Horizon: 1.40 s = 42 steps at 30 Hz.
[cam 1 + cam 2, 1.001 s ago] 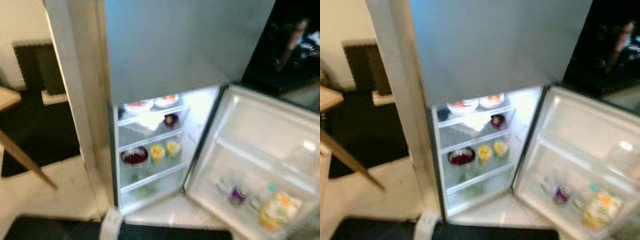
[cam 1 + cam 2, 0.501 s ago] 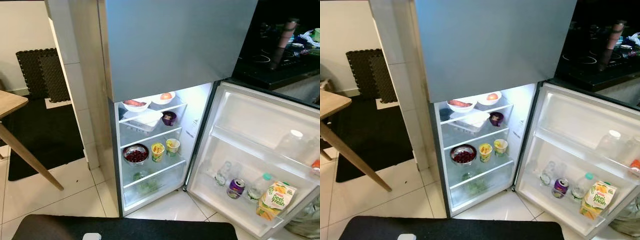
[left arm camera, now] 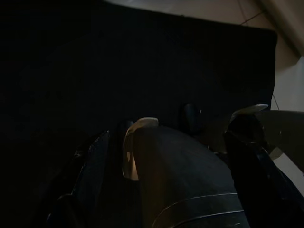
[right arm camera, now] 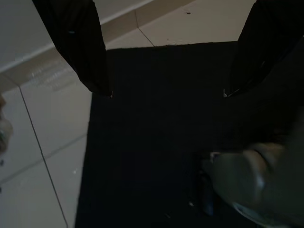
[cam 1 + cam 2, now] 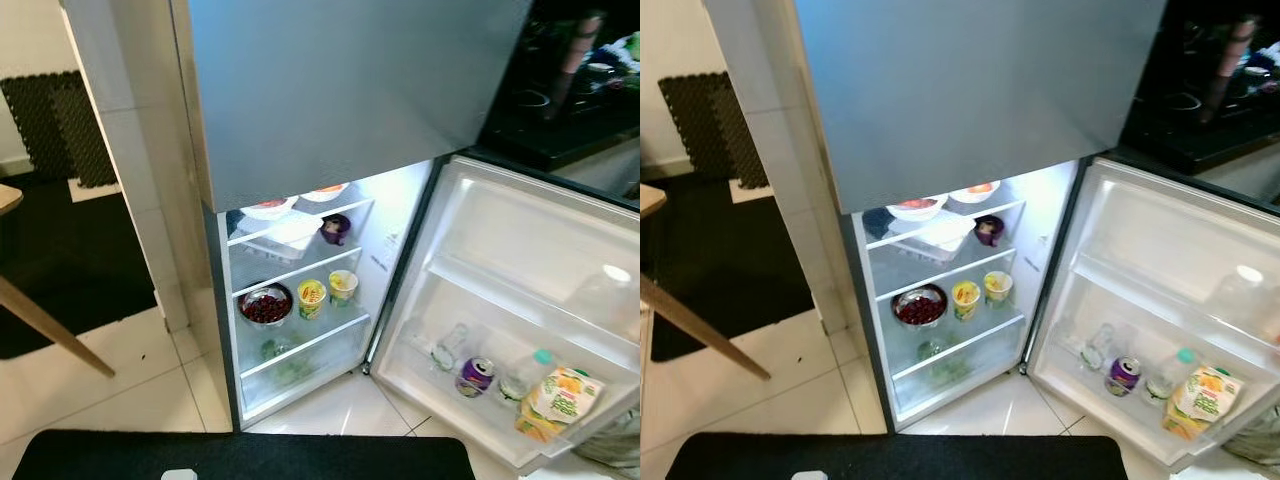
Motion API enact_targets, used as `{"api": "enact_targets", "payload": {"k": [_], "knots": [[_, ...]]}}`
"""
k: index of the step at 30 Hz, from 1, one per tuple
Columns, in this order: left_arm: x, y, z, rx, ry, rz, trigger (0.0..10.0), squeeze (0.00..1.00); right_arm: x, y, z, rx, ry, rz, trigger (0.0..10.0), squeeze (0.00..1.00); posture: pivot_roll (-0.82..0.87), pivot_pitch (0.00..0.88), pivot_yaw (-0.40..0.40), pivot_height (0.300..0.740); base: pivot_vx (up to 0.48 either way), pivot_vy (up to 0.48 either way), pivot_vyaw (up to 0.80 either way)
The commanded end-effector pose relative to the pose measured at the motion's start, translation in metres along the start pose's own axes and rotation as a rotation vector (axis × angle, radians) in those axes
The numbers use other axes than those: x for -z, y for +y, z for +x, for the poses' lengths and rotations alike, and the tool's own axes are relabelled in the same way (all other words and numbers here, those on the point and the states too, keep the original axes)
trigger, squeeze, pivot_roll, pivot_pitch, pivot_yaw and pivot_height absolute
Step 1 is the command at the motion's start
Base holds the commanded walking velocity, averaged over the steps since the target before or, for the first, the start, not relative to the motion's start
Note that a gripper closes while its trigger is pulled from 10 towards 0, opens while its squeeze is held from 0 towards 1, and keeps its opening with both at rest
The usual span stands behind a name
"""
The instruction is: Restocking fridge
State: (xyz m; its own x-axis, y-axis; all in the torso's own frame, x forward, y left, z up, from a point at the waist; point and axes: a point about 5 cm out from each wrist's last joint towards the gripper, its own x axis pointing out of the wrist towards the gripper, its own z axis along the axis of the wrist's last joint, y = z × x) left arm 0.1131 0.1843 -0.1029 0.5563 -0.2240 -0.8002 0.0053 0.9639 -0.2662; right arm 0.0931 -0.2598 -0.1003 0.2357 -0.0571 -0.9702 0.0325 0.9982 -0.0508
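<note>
Fridge [image 5: 330,100] ahead, lower door [image 5: 520,300] swung wide to the right, upper door closed. Inside: two bowls [image 5: 268,208] on the top shelf, a purple cup [image 5: 335,228] below, then a bowl of red fruit [image 5: 266,307] beside two yellow cups [image 5: 312,296], greens [image 5: 285,365] at the bottom. On the door shelf: bottles [image 5: 448,347], a purple can [image 5: 474,376], a juice carton [image 5: 553,402]. Black mat [image 5: 240,455] on the tiled floor in front. Right claw [image 4: 166,92] released, fingers spread above the mat. Left claw [image 3: 178,156] in the dark; cannot tell its state.
</note>
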Motion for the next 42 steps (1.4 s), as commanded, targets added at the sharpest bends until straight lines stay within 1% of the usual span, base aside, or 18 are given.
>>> {"api": "enact_targets", "payload": {"k": [1, 2, 4, 12, 14, 16, 17, 20, 21, 22, 24, 25, 27, 31, 37, 42], "knots": [[0.012, -0.001, -0.002, -0.006, 0.059, -0.002, 10.0, 0.0, 0.006, 0.001, 0.0, -0.003, 0.02, -0.01, 10.0, 0.0, -0.05, 0.0, -0.062, 0.74, 0.0, 0.0, 0.0], [0.012, -0.001, -0.002, -0.006, 0.06, -0.001, 10.0, 0.0, 0.006, 0.002, 0.0, -0.003, 0.02, -0.011, 10.0, 0.0, -0.05, 0.0, -0.062, 0.74, 0.0, 0.0, 0.0], [0.011, -0.001, -0.001, -0.006, 0.065, 0.008, 10.0, 0.0, 0.007, 0.002, 0.001, 0.021, 0.014, 0.022, 10.0, 0.0, -0.05, 0.0, -0.058, 0.74, 0.0, 0.0, 0.0], [0.01, -0.005, 0.001, 0.003, 0.075, 0.02, 10.0, 0.0, 0.008, 0.002, 0.001, 0.032, 0.016, 0.01, 10.0, 0.0, -0.05, 0.0, -0.054, 0.74, 0.0, 0.0, 0.0], [0.009, -0.005, 0.002, 0.007, 0.081, 0.026, 10.0, 0.0, 0.006, 0.002, 0.001, 0.032, 0.01, 0.002, 10.0, 0.0, -0.06, 0.0, -0.067, 0.74, 0.0, 0.0, 0.0], [0.007, -0.003, 0.002, -0.01, 0.079, 0.015, 10.0, 0.0, 0.004, 0.003, 0.001, 0.032, 0.012, -0.009, 10.0, 0.0, -0.06, 0.0, -0.068, 0.74, 0.0, 0.0, 0.0], [0.007, -0.002, 0.002, -0.02, 0.073, -0.01, 10.0, 0.0, 0.004, 0.004, 0.001, 0.028, 0.013, -0.019, 10.0, 0.0, -0.06, 0.0, -0.066, 0.74, 0.0, 0.0, 0.0], [0.006, -0.002, 0.002, -0.019, 0.069, -0.022, 10.0, 0.0, 0.003, 0.004, 0.001, 0.024, 0.012, -0.036, 10.0, 0.0, -0.07, 0.0, -0.055, 0.74, 0.0, 0.0, 0.0], [0.004, -0.003, 0.003, -0.01, 0.07, -0.013, 10.0, 0.0, 0.0, 0.005, 0.002, 0.025, 0.006, -0.043, 10.0, 0.0, -0.08, 0.0, -0.045, 0.74, 0.0, 0.0, 0.0], [0.002, -0.004, 0.004, 0.001, 0.074, 0.01, 10.0, 0.0, -0.004, 0.004, 0.001, 0.028, -0.008, -0.033, 10.0, 0.0, -0.07, 0.0, -0.046, 0.74, 0.0, 0.0, 0.0], [0.0, -0.006, 0.005, 0.006, 0.077, 0.026, 10.0, 0.0, -0.008, 0.004, 0.001, 0.031, -0.019, -0.027, 10.0, 0.0, -0.07, 0.0, -0.047, 0.74, 0.0, 0.0, 0.0], [-0.002, -0.006, 0.006, -0.009, 0.069, 0.016, 10.0, 0.0, -0.009, 0.004, 0.001, 0.036, -0.018, -0.034, 10.0, 0.0, -0.07, 0.0, -0.038, 0.74, 0.0, 0.0, 0.0], [-0.008, -0.006, 0.008, -0.02, 0.039, -0.03, 10.0, 0.0, -0.011, 0.005, 0.002, 0.028, -0.017, -0.051, 10.0, 0.0, -0.09, 0.0, -0.02, 0.74, 0.0, 0.0, 0.0], [-0.011, -0.01, 0.01, 0.009, 0.052, 0.017, 10.0, 0.0, -0.018, 0.005, 0.002, 0.043, -0.048, -0.016, 10.0, 0.0, -0.08, 0.0, -0.019, 0.74, 0.0, -0.272, 0.0], [-0.012, -0.01, 0.011, 0.001, 0.049, 0.003, 10.0, 0.0, -0.015, 0.01, 0.003, 0.029, -0.03, -0.039, 10.0, 0.0, -0.07, 0.0, -0.017, 0.74, 0.0, -0.305, 0.0], [-0.019, -0.009, 0.013, -0.001, 0.028, 0.0, 10.0, 0.0, -0.019, 0.014, 0.004, 0.028, -0.031, -0.052, 10.0, 0.0, -0.07, 0.0, -0.011, 0.74, 0.0, -0.356, 0.0]]}}
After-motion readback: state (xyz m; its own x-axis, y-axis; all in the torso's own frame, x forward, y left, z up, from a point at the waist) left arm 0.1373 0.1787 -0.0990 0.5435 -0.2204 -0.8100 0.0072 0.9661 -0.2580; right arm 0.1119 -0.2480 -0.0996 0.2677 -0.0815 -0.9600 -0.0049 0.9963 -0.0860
